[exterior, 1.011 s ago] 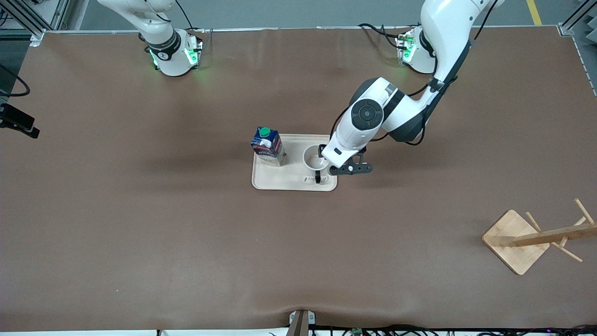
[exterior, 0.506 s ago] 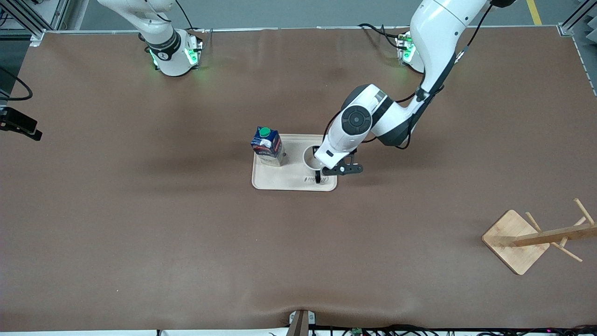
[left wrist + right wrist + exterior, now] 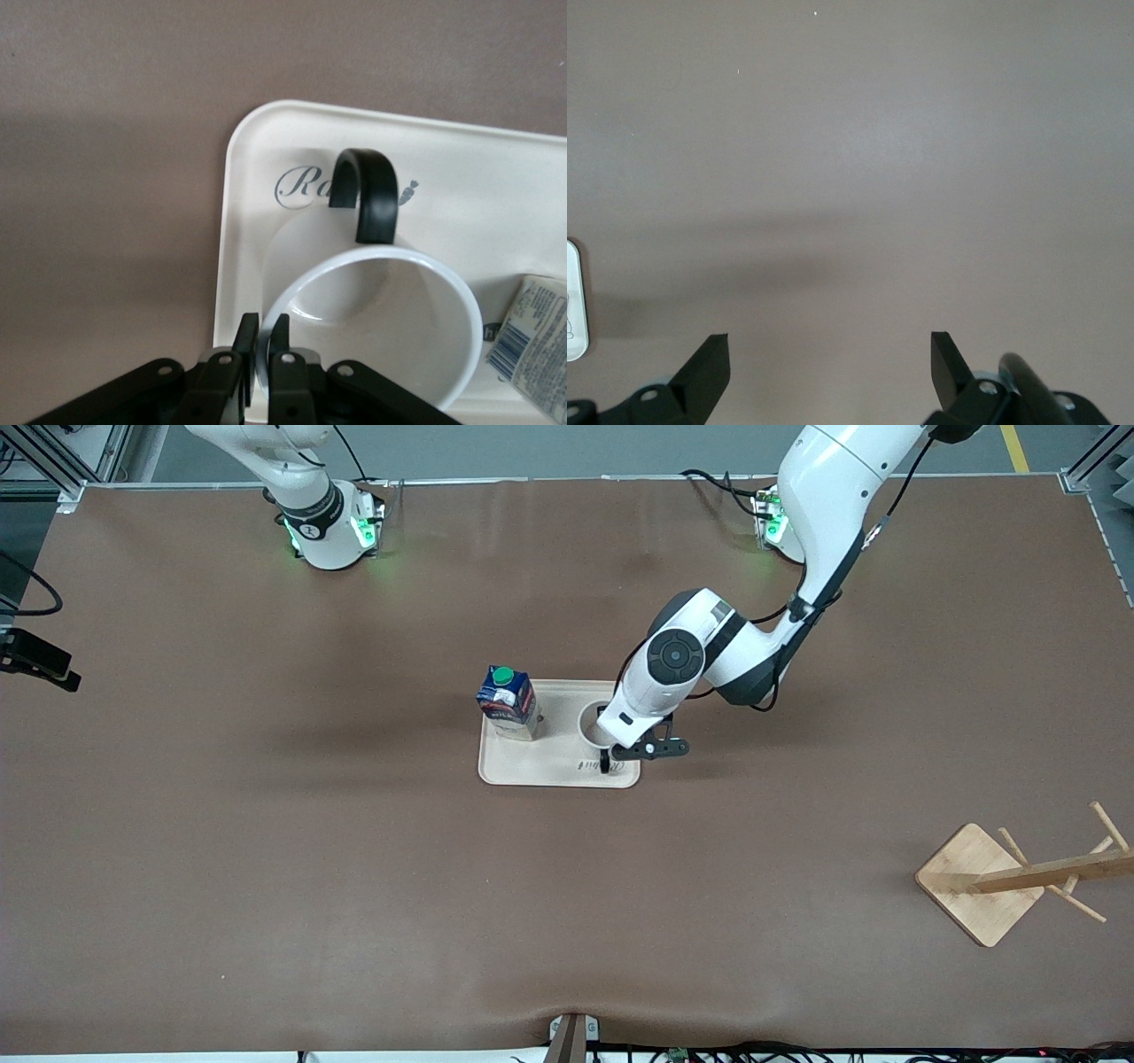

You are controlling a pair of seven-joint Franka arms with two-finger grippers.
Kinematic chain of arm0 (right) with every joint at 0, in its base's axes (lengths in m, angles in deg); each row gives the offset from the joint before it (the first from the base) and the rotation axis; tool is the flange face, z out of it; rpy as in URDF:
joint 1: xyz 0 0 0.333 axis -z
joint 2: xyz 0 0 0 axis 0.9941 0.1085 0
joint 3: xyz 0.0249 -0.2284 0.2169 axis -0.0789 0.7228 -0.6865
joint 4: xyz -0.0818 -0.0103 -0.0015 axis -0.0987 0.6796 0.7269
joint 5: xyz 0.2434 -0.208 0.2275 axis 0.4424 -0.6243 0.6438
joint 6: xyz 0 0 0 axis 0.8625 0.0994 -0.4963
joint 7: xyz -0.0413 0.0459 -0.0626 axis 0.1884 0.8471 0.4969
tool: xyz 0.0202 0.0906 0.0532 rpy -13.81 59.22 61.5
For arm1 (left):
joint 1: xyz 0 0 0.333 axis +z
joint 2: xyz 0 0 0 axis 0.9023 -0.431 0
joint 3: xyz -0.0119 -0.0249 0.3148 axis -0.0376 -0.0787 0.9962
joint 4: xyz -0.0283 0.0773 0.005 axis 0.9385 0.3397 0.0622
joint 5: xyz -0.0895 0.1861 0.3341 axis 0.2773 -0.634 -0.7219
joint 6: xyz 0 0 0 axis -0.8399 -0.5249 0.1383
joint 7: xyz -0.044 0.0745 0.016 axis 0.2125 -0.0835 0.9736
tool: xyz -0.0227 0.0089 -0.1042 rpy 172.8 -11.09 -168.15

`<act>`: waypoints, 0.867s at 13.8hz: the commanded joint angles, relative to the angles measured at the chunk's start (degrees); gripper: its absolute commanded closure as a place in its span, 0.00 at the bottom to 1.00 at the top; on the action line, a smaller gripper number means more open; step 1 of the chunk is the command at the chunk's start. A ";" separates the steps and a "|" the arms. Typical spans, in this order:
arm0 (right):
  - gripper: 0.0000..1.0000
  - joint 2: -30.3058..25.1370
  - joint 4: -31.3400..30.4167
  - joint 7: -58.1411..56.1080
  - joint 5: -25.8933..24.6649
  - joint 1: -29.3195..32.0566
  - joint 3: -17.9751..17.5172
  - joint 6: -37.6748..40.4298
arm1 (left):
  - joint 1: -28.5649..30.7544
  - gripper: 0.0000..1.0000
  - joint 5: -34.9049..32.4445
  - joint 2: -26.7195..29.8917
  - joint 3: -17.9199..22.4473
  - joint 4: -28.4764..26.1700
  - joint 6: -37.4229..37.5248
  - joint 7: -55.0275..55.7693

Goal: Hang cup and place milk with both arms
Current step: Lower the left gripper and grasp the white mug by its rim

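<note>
Since a second ago, the left gripper has been lowered and clamped onto the cup wall.
On the tray, the milk stands beside the gripped cup; the right gripper is held spread over bare table, waiting.

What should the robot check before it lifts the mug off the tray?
1. Left hand pinched shut on the cup rim: ok, one finger inside the wall, one outside.
2. Cup upright on the tray: ok.
3. Black handle free of the fingers: ok, it sticks out on the cup's side away from the grip.
4. Milk out of the way: ok, it stands apart from the cup, toward the right arm's end of the tray.
5. Wooden rack ready for hanging: ok, it stands upright.
6. Right hand open over bare table: ok, waiting.
</note>
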 commanded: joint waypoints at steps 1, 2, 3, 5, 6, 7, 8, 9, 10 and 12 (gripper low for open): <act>0.00 0.56 1.41 -0.45 -0.46 1.32 -0.98 0.77 | 0.51 1.00 -1.23 1.65 0.18 0.79 0.54 0.64; 0.00 0.56 1.41 -0.36 -0.38 1.32 -0.98 0.77 | 0.69 1.00 -1.23 2.27 0.18 0.79 0.72 0.55; 0.00 0.56 1.41 -0.27 -0.37 1.32 -0.98 0.77 | 0.69 1.00 -1.23 3.32 0.26 0.87 0.72 0.64; 0.00 0.56 1.41 -0.27 -0.20 1.24 -0.98 0.77 | 1.21 1.00 -1.23 5.86 0.53 1.05 2.55 0.64; 0.00 0.56 1.41 -0.27 -0.02 1.24 -0.98 0.86 | 2.08 1.00 -1.23 7.53 0.44 1.92 5.00 0.55; 0.00 0.56 1.41 -0.27 -0.02 1.24 -0.98 0.86 | 3.05 1.00 -1.23 9.29 0.44 2.97 7.98 0.11; 0.00 0.56 1.32 -0.27 -0.02 1.24 -0.98 1.03 | 4.37 1.00 -1.32 11.13 0.44 3.85 10.80 -0.67; 0.00 0.56 1.32 -0.36 -0.02 0.98 -0.98 1.04 | 5.86 1.00 -1.32 13.06 0.35 4.38 12.91 -2.33; 0.00 0.56 1.32 -0.36 -0.02 0.89 -0.98 1.38 | 7.61 1.00 -1.32 15.08 0.35 4.56 14.59 -5.13; 0.00 0.64 1.32 -0.36 -0.02 0.89 -0.98 1.74 | 11.91 1.00 -0.54 18.78 0.18 4.91 17.14 -11.45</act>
